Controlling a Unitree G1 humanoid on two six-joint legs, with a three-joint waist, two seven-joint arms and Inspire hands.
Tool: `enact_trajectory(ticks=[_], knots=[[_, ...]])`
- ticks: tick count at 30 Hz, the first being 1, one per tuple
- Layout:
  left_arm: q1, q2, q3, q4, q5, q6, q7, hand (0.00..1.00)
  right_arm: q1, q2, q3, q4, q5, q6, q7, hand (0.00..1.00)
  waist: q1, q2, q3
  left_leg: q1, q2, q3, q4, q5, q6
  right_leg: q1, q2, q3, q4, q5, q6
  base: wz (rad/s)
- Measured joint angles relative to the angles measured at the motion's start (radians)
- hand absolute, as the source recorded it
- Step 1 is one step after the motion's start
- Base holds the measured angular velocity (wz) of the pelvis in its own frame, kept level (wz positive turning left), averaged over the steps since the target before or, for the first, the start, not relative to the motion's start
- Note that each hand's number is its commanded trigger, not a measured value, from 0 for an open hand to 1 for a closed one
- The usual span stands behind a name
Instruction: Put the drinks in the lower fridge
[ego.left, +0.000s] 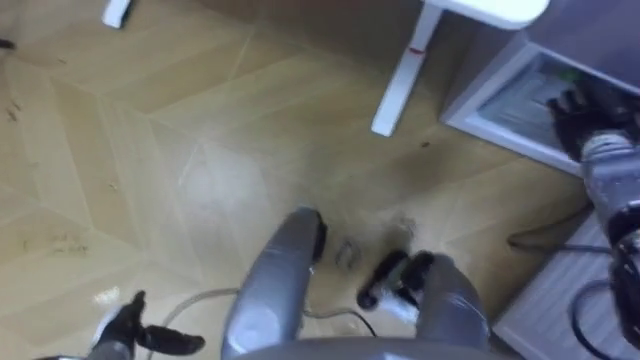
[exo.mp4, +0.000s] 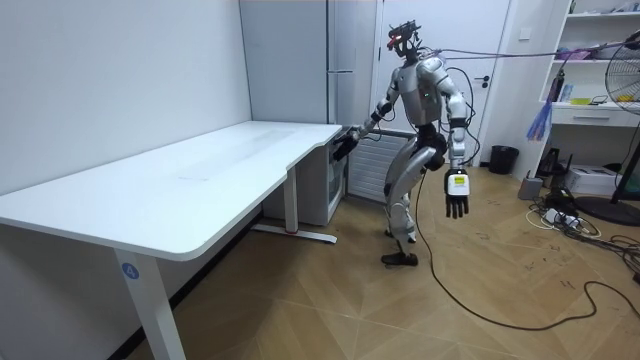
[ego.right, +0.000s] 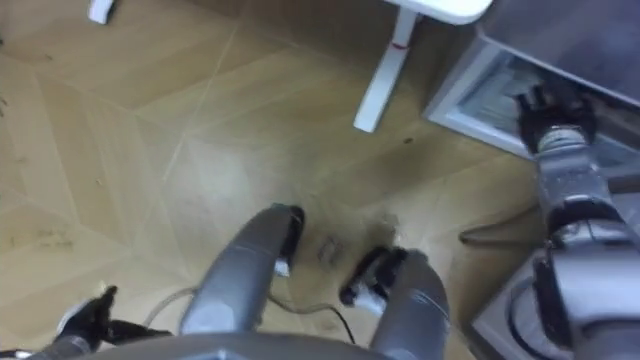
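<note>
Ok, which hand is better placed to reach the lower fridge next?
Right. The right hand is stretched out at the front of the lower fridge, beside the white desk; the left hand hangs open at the robot's side, far from it.

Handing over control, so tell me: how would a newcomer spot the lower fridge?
Find the long white desk. At its far end stands a tall grey fridge; its open bottom compartment is the lower fridge. The robot's right hand reaches to it.
</note>
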Motion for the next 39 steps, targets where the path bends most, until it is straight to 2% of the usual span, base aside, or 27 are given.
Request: enact_trajectory(ticks=[3,5,7,8,11,13,14,17,19,20,21,25,27,29,31,34,39], knots=[[-0.027,-0.013,-0.001,0.063,-0.001,0.001,-0.019,0.0,0.083,0.029,0.009,0.04,-0.054,0.031,0.071,0.0,-0.018,0.003,-0.0032,0.08,0.003,0.002,-0.055,-0.002,0.007,0.082,0.027,0.0,-0.078,0.018,0.023,-0.03],[-0.057,-0.038,0.011,0.12,-0.001,0.002,-0.024,0.0,0.149,0.06,0.007,0.084,-0.067,0.034,0.11,0.0,-0.024,0.017,-0.0167,0.141,0.012,0.013,-0.093,-0.002,0.009,0.142,0.049,0.011,-0.142,0.039,0.037,-0.18],[-0.059,-0.06,0.042,0.14,0.0,-0.005,-0.024,0.0,0.216,0.083,0.007,0.091,-0.091,0.035,0.139,0.0,-0.037,0.026,-0.0222,0.2,0.014,0.027,-0.14,0.0,0.015,0.193,0.059,0.022,-0.189,0.053,0.048,-0.21],[-0.058,-0.069,0.046,0.152,0.0,-0.007,-0.022,0.0,0.258,0.1,0.008,0.094,-0.099,0.037,0.156,0.0,-0.045,0.03,-0.0281,0.242,0.015,0.043,-0.173,0.003,0.019,0.225,0.063,0.03,-0.217,0.06,0.053,-0.23],[-0.055,-0.095,0.059,0.168,0.0,-0.011,-0.021,0.0,0.335,0.12,0.008,0.104,-0.125,0.047,0.18,0.0,-0.064,0.036,-0.0329,0.33,0.016,0.081,-0.237,0.009,0.027,0.278,0.064,0.06,-0.252,0.071,0.06,-0.32],[-0.048,-0.105,0.064,0.17,0.003,-0.013,-0.02,0.0,0.382,0.133,0.008,0.114,-0.129,0.047,0.197,0.0,-0.088,0.038,-0.0349,0.384,0.017,0.092,-0.276,0.014,0.028,0.326,0.069,0.059,-0.286,0.075,0.064,-0.15],[-0.043,-0.109,0.065,0.17,0.007,-0.019,-0.018,0.0,0.409,0.143,0.008,0.116,-0.133,0.049,0.207,0.0,-0.1,0.037,-0.0376,0.417,0.02,0.098,-0.297,0.016,0.026,0.355,0.076,0.063,-0.31,0.08,0.065,-0.13],[-0.035,-0.118,0.067,0.17,0.031,-0.024,-0.014,0.0,0.448,0.162,0.007,0.12,-0.173,0.055,0.231,0.0,-0.115,0.033,-0.0384,0.486,0.026,0.111,-0.344,0.026,0.021,0.412,0.096,0.078,-0.364,0.096,0.067,-0.21],[-0.012,-0.13,0.089,0.171,0.031,-0.025,-0.012,0.0,0.495,0.18,0.007,0.12,-0.171,0.065,0.245,0.0,-0.126,0.023,-0.04,0.549,0.033,0.125,-0.388,0.03,0.019,0.465,0.113,0.087,-0.417,0.111,0.071,-0.2],[0.003,-0.136,0.108,0.172,0.037,-0.023,-0.007,0.0,0.513,0.19,-0.003,0.119,-0.173,0.075,0.256,0.0,-0.129,0.018,-0.0478,0.571,0.036,0.131,-0.405,0.031,0.018,0.484,0.121,0.092,-0.441,0.116,0.072,-0.16],[0.009,-0.14,0.115,0.172,0.045,-0.021,-0.005,0.0,0.523,0.195,-0.013,0.119,-0.175,0.077,0.263,0.0,-0.13,0.017,-0.0495,0.581,0.038,0.134,-0.412,0.031,0.017,0.494,0.123,0.092,-0.451,0.119,0.072,-0.1],[0.014,-0.166,0.129,0.209,0.065,0.009,0.013,0.0,0.539,0.213,-0.023,0.12,-0.202,0.098,0.274,0.0,-0.158,0.008,-0.0491,0.642,0.041,0.144,-0.451,0.032,0.017,0.555,0.136,0.1,-0.505,0.136,0.079,-0.09],[0.013,-0.18,0.129,0.209,0.08,0.019,0.027,0.0,0.545,0.217,-0.021,0.12,-0.203,0.098,0.274,0.0,-0.156,0.007,-0.0465,0.673,0.042,0.159,-0.47,0.032,0.017,0.577,0.141,0.115,-0.524,0.143,0.083,-0.21],[0.009,-0.194,0.13,0.21,0.103,0.022,0.038,0.0,0.539,0.229,-0.022,0.121,-0.206,0.097,0.273,0.0,-0.157,0.002,-0.0481,0.688,0.045,0.164,-0.478,0.032,0.017,0.593,0.149,0.123,-0.548,0.153,0.084,-0.13],[-0.001,-0.209,0.146,0.206,0.118,0.024,0.049,0.0,0.54,0.257,-0.023,0.121,-0.215,0.098,0.268,0.0,-0.158,-0.001,-0.0454,0.704,0.051,0.174,-0.49,0.032,0.017,0.615,0.16,0.125,-0.574,0.171,0.083,-0.12],[-0.007,-0.211,0.148,0.198,0.118,0.024,0.066,0.0,0.541,0.286,-0.023,0.113,-0.258,0.107,0.25,0.0,-0.168,-0.007,-0.0461,0.707,0.056,0.179,-0.494,0.032,0.017,0.618,0.168,0.134,-0.59,0.181,0.081,-0.1],[-0.011,-0.215,0.16,0.207,0.118,0.032,0.09,0.0,0.543,0.286,-0.053,0.139,-0.403,0.115,0.208,0.0,-0.21,-0.009,-0.0399,0.747,0.054,0.18,-0.519,0.032,0.017,0.657,0.173,0.149,-0.622,0.195,0.087,-0.06]])
